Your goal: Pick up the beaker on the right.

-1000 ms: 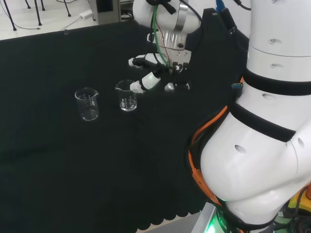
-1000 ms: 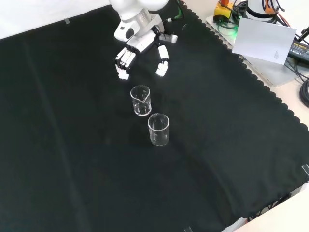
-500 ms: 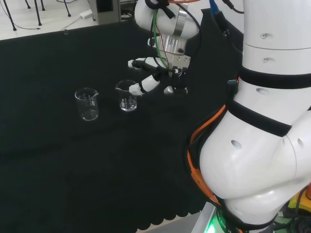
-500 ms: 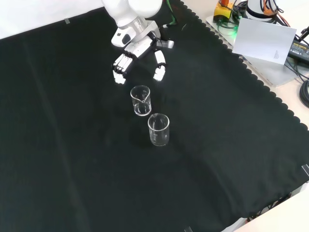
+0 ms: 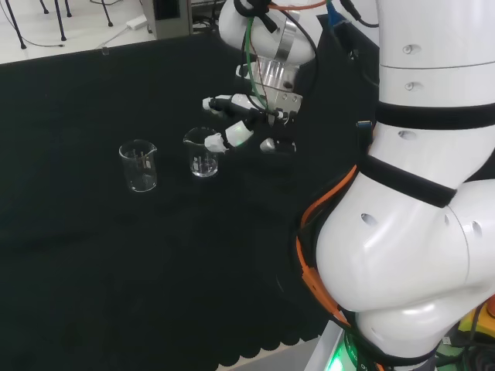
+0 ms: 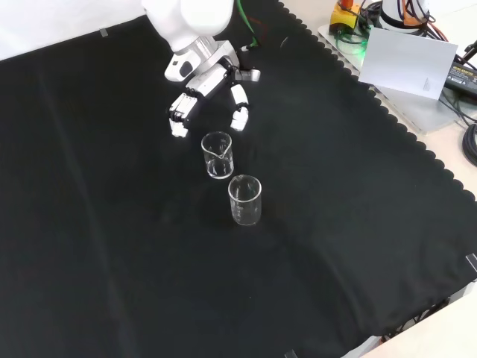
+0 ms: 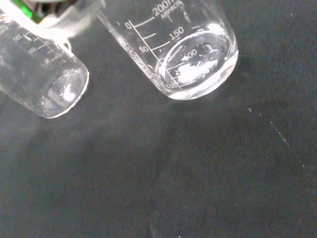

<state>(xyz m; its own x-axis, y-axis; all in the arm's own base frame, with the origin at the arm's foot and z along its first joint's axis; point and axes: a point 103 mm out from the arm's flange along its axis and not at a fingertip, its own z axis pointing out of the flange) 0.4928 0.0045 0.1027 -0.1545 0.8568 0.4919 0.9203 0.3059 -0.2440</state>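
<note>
Black cloth: hand spread beside right beaker.

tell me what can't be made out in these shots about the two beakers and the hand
- Contact: in the head view the fingertips overlap the right beaker; touching or just behind, unclear. The front view shows the hand short of it.
- Rims: in the wrist view both beakers' tops are cut off by the picture's edge and a blurred white part.
- Contents: clear glass; the left beaker looks empty, not certain.
</note>
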